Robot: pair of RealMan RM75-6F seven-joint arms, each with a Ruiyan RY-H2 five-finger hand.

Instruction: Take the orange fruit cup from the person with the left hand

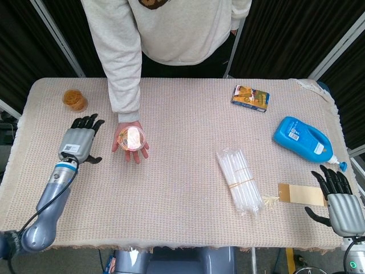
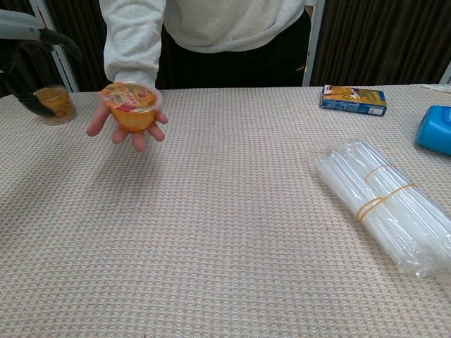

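The orange fruit cup [image 1: 130, 137] [image 2: 132, 107] rests on the person's upturned palm [image 1: 132, 149] above the left part of the table. My left hand [image 1: 80, 138] [image 2: 32, 49] hovers open just to the left of that palm, fingers apart, a small gap from the cup. My right hand [image 1: 340, 200] stays open at the table's front right corner, away from everything; the chest view does not show it.
A small jar of orange snacks [image 1: 74, 100] [image 2: 51, 103] stands at the back left, close behind my left hand. A bundle of clear straws [image 1: 240, 181], a blue bottle [image 1: 302, 138], a small box [image 1: 250, 97] and a cardboard tag [image 1: 302, 194] lie to the right.
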